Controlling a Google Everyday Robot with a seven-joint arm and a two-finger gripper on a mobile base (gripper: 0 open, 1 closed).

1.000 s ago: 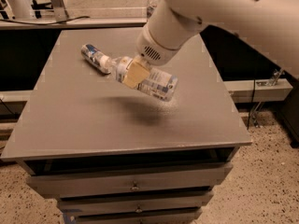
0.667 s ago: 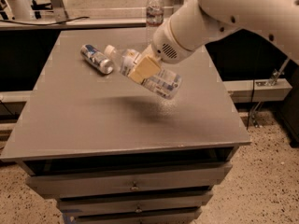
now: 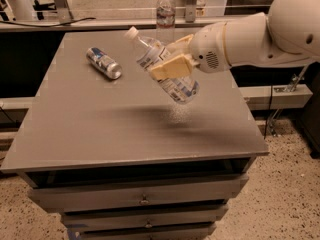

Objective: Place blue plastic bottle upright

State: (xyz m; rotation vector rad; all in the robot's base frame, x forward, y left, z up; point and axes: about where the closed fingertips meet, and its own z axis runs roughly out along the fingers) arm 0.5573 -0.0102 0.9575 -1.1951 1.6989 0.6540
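Observation:
The blue plastic bottle [image 3: 176, 84], clear with a white cap and a white-and-blue label, hangs tilted above the middle of the grey table [image 3: 90, 129]. Its cap points up and to the left, its base down and to the right. My gripper [image 3: 169, 64] comes in from the right on a white arm and is shut on the bottle's middle, its tan fingers [image 3: 167, 69] across the label. The bottle is clear of the tabletop, with its shadow below it.
A small silver-and-blue can [image 3: 103, 62] lies on its side at the table's back left. A slimmer clear bottle [image 3: 165, 11] stands upright at the back edge. The table has drawers [image 3: 140, 199] under its front edge.
My gripper has lifted the bottle higher and turned it, so the cap has risen from nearly level to pointing up-left. The arm has swung to the right.

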